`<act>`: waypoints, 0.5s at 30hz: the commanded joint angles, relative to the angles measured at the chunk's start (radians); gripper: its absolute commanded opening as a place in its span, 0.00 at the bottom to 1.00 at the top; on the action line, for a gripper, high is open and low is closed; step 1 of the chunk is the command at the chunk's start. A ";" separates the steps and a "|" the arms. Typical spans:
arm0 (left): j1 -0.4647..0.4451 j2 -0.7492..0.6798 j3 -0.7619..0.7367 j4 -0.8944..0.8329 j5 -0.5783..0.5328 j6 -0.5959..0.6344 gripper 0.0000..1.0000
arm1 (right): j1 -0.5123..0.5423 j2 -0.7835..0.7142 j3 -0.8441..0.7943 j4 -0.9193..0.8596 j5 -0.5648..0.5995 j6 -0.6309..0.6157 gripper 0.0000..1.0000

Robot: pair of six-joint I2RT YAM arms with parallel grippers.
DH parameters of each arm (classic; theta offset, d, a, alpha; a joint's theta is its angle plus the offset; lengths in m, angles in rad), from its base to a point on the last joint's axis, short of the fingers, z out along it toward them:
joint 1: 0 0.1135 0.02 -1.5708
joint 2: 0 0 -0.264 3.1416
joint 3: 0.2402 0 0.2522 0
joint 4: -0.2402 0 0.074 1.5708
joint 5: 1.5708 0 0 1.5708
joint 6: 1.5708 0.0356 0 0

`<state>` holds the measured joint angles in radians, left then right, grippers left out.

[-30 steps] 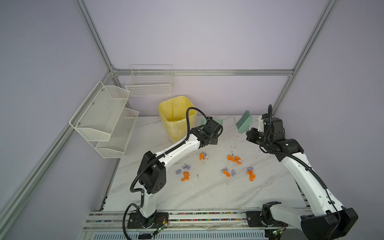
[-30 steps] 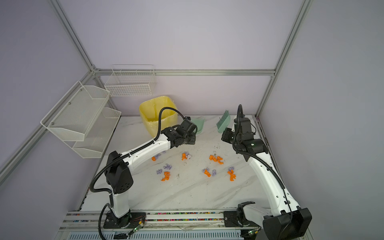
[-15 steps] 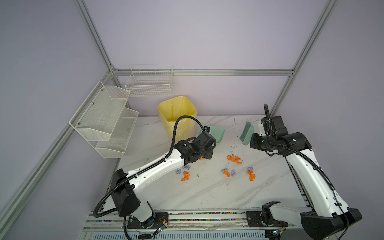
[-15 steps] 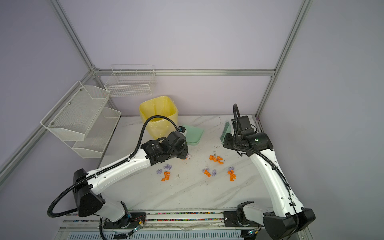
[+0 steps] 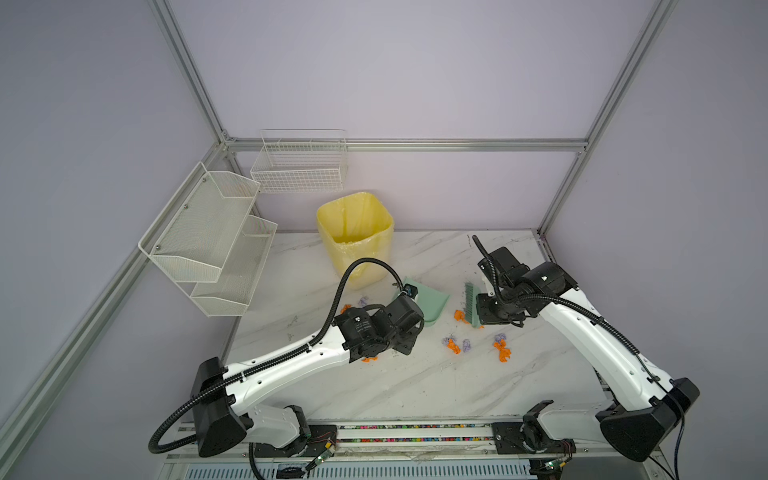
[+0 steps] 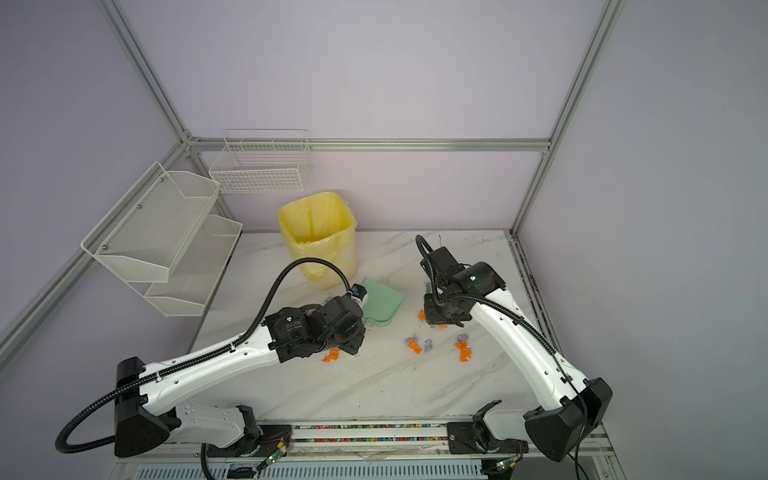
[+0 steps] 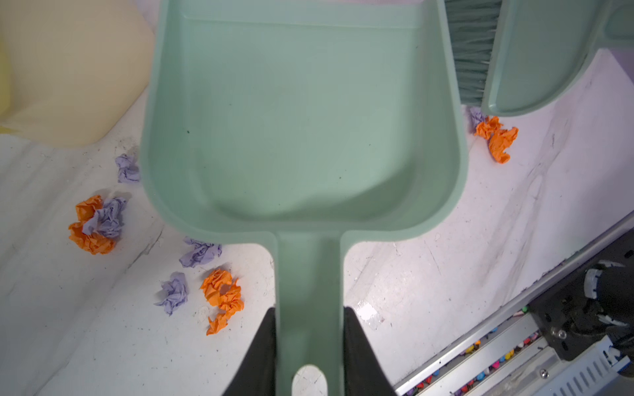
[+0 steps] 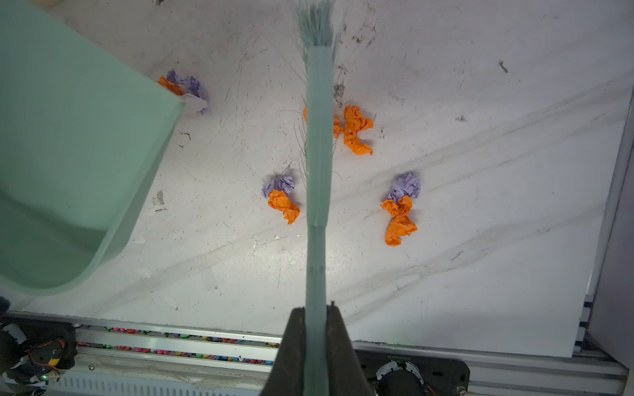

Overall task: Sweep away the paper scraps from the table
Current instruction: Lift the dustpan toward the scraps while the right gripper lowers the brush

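The job is at the set-up for the first sweep. The left end effector (image 7: 308, 312) is clamped narrowly on the handle of the green dustpan (image 7: 302, 120), and the pan is bare inside. The right end effector (image 8: 315, 308) is closed tight on the thin handle of the matching brush (image 8: 319, 137).

All the paper scraps (image 8: 356, 130) lie on the bench (image 5: 395, 386). One orange wad sits just beside the brush head, and several orange and lilac ones lie nearer, right of centre. Others are left of the pan, near the yellow bin (image 5: 355, 232). In both top views the pan's mouth faces far and right, with the brush just to its right and its bristles turned towards the pan.

As I judge it, the next move calls for the pan's lip to lie flat on the bench, facing a cluster. The brush then needs to come down behind those wads and draw them in lightly, since crumpled paper skips easily.

The pan's lip is cut off in the left wrist view, so I cannot tell whether it touches the bench, nor whether the bristles do. In the top views the left forearm covers its end effector and some scraps. The brush head hides part of an orange wad.
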<state>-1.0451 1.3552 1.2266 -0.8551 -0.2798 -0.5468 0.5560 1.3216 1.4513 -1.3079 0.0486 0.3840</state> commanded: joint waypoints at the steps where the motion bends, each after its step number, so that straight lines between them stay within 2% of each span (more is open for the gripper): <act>1: -0.026 -0.040 -0.049 -0.001 0.015 -0.033 0.05 | 0.005 -0.021 -0.013 -0.048 0.015 -0.004 0.00; 12: -0.090 -0.074 -0.154 -0.006 0.045 -0.107 0.04 | 0.005 -0.036 -0.096 -0.056 -0.010 -0.019 0.00; 15: -0.109 -0.074 -0.191 -0.003 0.025 -0.126 0.03 | 0.005 -0.035 -0.118 -0.057 0.016 -0.010 0.00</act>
<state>-1.1389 1.3075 1.0859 -0.8623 -0.2447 -0.6357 0.5568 1.3071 1.3472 -1.3235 0.0395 0.3721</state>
